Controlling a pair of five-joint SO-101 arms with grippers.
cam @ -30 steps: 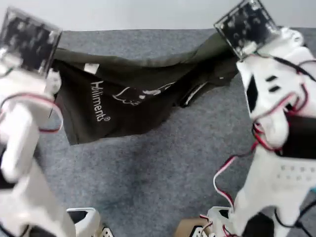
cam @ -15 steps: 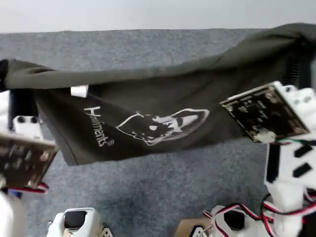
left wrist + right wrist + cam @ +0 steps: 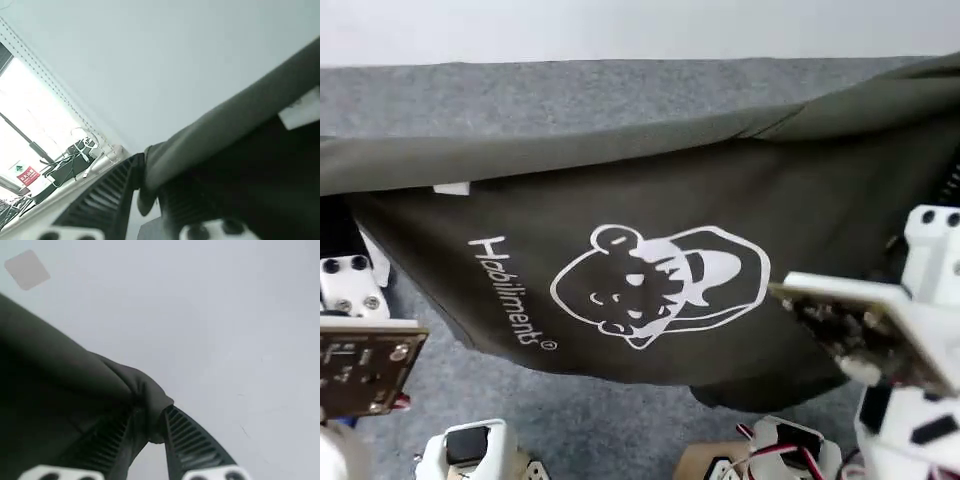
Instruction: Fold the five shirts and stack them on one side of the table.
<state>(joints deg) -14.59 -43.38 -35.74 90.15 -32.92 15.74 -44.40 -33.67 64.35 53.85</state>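
A dark olive shirt (image 3: 650,260) with a white cartoon print hangs stretched in the air across the high view, held up by its top edge at both ends. My left gripper (image 3: 147,192) is shut on one bunched corner of the shirt (image 3: 225,130), with a white label beside it. My right gripper (image 3: 150,432) is shut on the other corner of the shirt (image 3: 65,385). Both arms stand at the sides of the high view, the left arm (image 3: 355,340) and the right arm (image 3: 910,340) near the front.
The grey table surface (image 3: 570,95) shows behind and below the hanging shirt. White arm bases (image 3: 470,455) stand at the front edge. A pale wall runs along the back.
Both arms have lifted the shirt higher and pulled it wide apart. It went from hanging crumpled to hanging flat and taut, closer to the camera.
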